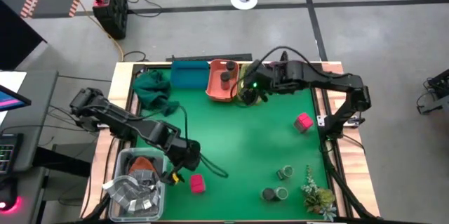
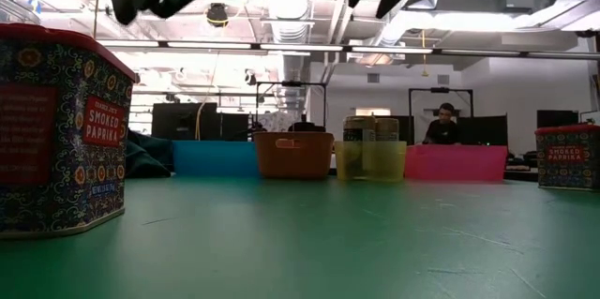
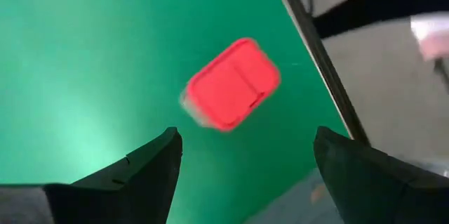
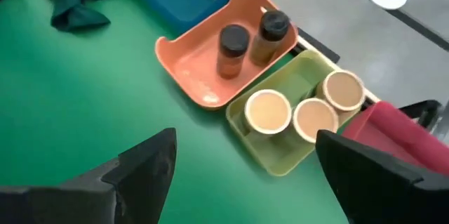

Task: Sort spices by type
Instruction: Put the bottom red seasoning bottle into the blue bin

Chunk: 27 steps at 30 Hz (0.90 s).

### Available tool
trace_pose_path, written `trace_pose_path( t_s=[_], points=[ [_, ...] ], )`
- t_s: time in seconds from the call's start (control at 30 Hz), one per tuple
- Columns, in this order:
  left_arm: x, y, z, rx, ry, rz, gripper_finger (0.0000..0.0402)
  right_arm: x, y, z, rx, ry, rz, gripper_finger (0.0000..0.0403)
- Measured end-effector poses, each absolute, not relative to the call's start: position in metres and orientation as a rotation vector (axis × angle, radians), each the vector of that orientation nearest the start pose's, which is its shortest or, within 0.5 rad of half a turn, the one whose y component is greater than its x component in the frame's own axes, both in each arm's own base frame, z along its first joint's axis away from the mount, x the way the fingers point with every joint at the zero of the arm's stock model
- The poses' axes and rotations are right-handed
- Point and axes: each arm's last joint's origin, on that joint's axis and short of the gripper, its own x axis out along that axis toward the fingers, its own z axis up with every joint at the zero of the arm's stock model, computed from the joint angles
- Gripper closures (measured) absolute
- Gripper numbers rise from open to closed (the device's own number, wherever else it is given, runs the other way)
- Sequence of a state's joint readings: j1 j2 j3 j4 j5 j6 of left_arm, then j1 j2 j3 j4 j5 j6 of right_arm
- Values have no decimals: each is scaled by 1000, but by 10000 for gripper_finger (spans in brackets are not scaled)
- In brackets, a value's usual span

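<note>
My left gripper [image 3: 245, 155] is open and hovers above a pink cube-like box [image 3: 231, 83] that stands on the green mat near the table's near-left part [image 1: 197, 182]. My right gripper [image 4: 245, 159] is open too, up in the air near the far trays [image 1: 249, 92]. Below it the orange tray [image 4: 189, 69] holds two dark-lidded jars [image 4: 233, 47]. The yellow-green tray [image 4: 280, 157] holds three tan-topped cylinders [image 4: 266, 110]. A second pink box [image 1: 303, 122] stands at the right. Three green-topped jars [image 1: 280, 193] stand near the near edge.
A blue tray [image 1: 189, 74] and a crumpled green cloth [image 1: 154, 87] lie at the far left, a pink tray [image 4: 393, 129] beside the yellow-green one. A clear tub of grey checked cloth sits at the near left, a leafy sprig [image 1: 316, 194] at the near right. The mat's middle is bare.
</note>
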State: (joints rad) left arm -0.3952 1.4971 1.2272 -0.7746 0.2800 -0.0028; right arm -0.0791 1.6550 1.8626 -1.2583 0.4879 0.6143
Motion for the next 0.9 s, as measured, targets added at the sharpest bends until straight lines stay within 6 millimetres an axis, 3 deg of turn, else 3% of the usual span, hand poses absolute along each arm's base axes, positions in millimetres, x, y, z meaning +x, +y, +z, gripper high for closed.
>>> trace_pose_path(
  t_s=[0.2,0.43,0.73,0.9],
  points=[
    [289,-138,275,322,988,-665,94,313,-19,394,355,838,-800,35],
    [306,-148,258,456,1028,-753,94,306,-5,391,361,894,-807,35],
    [313,-157,243,718,990,-893,94,304,-4,391,348,913,-808,35],
    [311,-159,244,759,981,-922,94,304,-5,391,341,918,-811,35]
  ],
)
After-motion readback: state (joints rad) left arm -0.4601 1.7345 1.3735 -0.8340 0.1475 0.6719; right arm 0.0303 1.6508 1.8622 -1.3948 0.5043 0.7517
